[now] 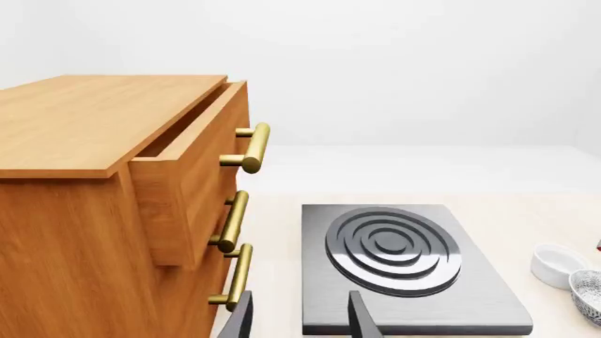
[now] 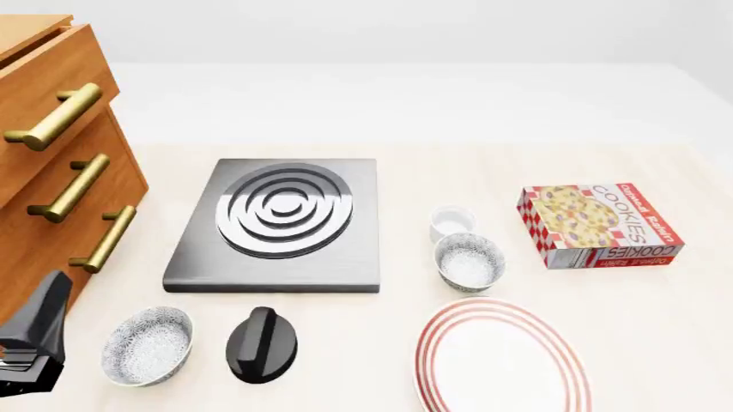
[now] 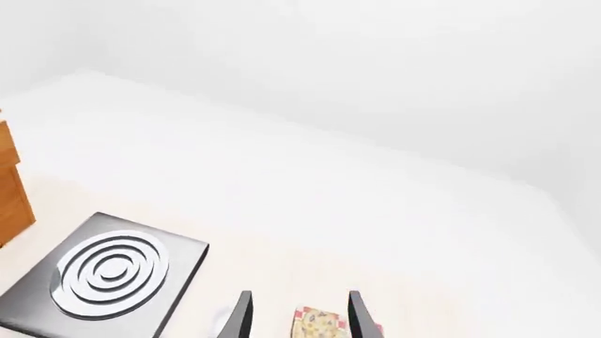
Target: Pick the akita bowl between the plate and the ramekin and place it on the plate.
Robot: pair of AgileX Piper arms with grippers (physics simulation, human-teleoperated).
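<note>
The akita bowl (image 2: 469, 262), speckled white inside, sits on the table between the small white ramekin (image 2: 451, 223) behind it and the red-ringed plate (image 2: 500, 359) in front. In the left wrist view the ramekin (image 1: 557, 264) and the akita bowl (image 1: 589, 294) show at the frame's edge. My left gripper (image 1: 300, 320) is open and empty, well away from them near the cabinet; a dark part of that arm (image 2: 33, 339) shows low at the left. My right gripper (image 3: 298, 317) is open and empty, held high above the table.
A wooden drawer cabinet (image 2: 51, 163) with brass handles stands at the left, its top drawer slightly open. A grey stove plate (image 2: 281, 225) lies mid-table. A look-alike speckled bowl (image 2: 147, 346) and a black knob (image 2: 261, 343) lie near the front. A cookie box (image 2: 598, 226) sits at the right.
</note>
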